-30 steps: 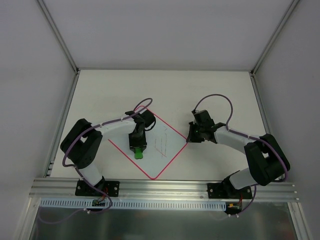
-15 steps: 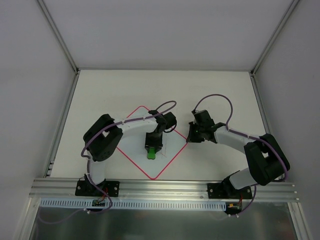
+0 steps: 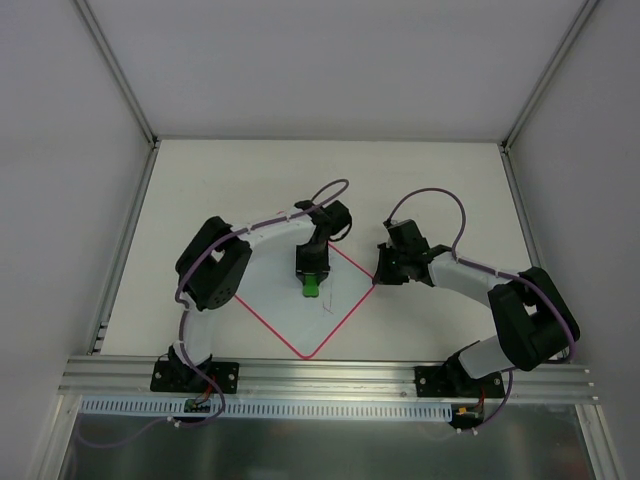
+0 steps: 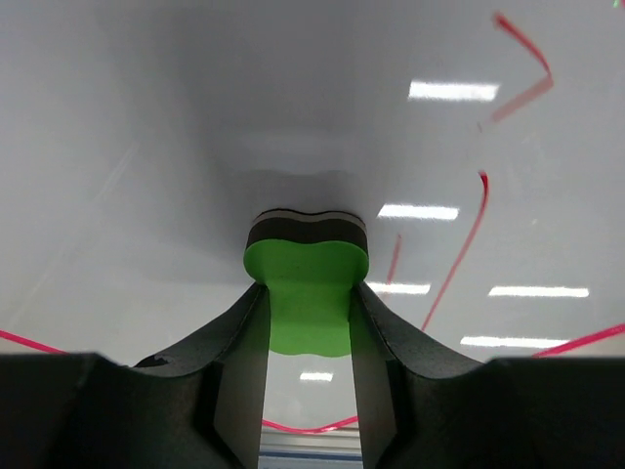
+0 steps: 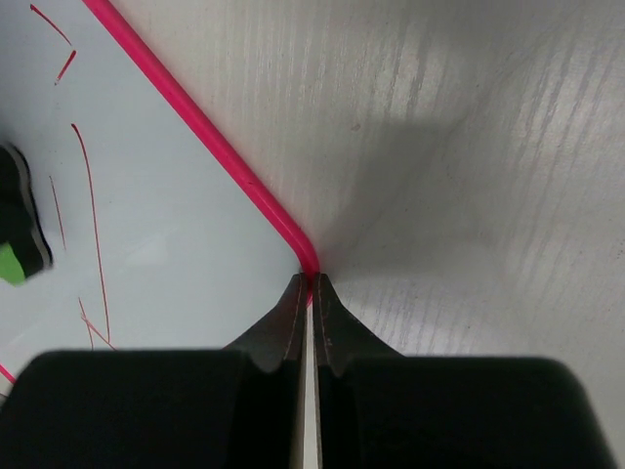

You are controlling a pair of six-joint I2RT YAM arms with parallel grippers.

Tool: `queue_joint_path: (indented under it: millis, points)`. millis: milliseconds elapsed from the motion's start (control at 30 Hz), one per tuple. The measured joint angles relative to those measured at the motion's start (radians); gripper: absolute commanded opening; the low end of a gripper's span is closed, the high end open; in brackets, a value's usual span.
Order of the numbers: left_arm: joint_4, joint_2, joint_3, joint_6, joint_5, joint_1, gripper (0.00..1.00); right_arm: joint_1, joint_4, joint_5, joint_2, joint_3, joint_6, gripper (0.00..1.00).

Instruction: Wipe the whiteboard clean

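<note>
Farther along now, my left claw (image 4: 308, 293) pinches the green eraser (image 4: 306, 283) to wipe the whiteboard (image 3: 300, 325). My right claw (image 5: 312, 285), pressed together, seems to pin the corner at its tips.

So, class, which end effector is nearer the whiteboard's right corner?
Right. The right end effector sits shut at that corner's red edge; the left end effector is over the whiteboard's middle, gripping a green eraser.
</note>
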Motion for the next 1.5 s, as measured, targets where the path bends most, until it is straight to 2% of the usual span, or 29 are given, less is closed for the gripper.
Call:
queue_joint_path:
  millis: [167, 300, 500, 700, 1000, 1300, 1500]
  points:
    - [0.020, 0.018, 0.032, 0.056, -0.053, 0.119, 0.00, 0.000, 0.002, 0.000, 0.000, 0.000, 0.000, 0.00]
    - [-0.007, 0.065, 0.101, 0.116, -0.060, 0.132, 0.00, 0.000, 0.003, 0.000, 0.000, 0.000, 0.000, 0.00]
    - [-0.010, 0.111, 0.171, 0.172, -0.085, 0.037, 0.00, 0.000, 0.003, 0.001, 0.000, 0.000, 0.000, 0.00]
    - [0.036, 0.097, 0.142, 0.163, -0.072, -0.113, 0.00, 0.000, 0.003, 0.001, 0.000, 0.000, 0.000, 0.00]
    - [0.122, -0.022, -0.035, 0.069, -0.028, -0.142, 0.00, 0.000, 0.002, 0.000, 0.001, 0.000, 0.000, 0.00]
    - [0.092, -0.034, -0.057, 0.026, 0.009, -0.276, 0.00, 0.000, 0.002, 0.000, 0.001, 0.000, 0.000, 0.00]
    - [0.086, -0.034, -0.056, 0.025, 0.052, -0.238, 0.00, 0.000, 0.002, 0.000, 0.001, 0.000, 0.000, 0.00]
